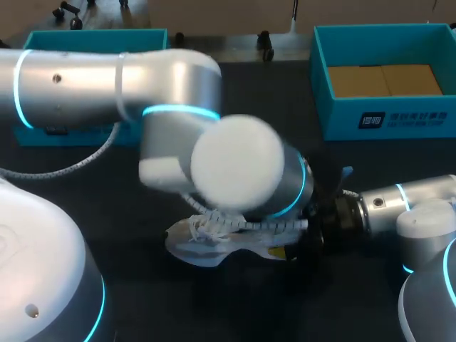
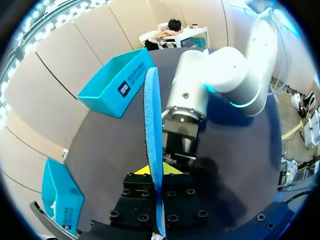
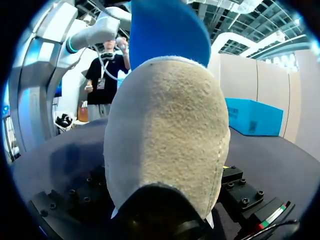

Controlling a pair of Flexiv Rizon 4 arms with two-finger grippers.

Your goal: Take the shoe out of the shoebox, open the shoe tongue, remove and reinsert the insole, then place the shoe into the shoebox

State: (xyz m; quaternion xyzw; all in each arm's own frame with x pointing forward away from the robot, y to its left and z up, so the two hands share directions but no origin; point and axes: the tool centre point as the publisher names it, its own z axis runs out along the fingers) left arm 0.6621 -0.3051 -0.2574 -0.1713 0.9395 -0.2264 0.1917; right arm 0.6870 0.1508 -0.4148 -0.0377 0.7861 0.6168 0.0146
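Shoe (image 1: 214, 241) on the bench (image 1: 142, 299) between two arms, its insole (image 2: 152, 125) out and clamped in the left tool (image 2: 157, 170).
The left arm (image 1: 107, 82) comes in over the dark bench and bends down above the shoe, hiding part of it in the head view. The right arm (image 1: 399, 203) lies low, its tool (image 1: 312, 235) at the shoe's heel end. Whether that tool grips the shoe cannot be told, since the heel fills its own view. The teal shoebox (image 1: 385, 117) stands at the far right, well apart from the shoe, and a second teal box (image 1: 92, 39) stands at the far left. The white shoe stands upright, laces loose. The blue insole stands edge-on between the left tool's yellow tips, which press it from both sides.
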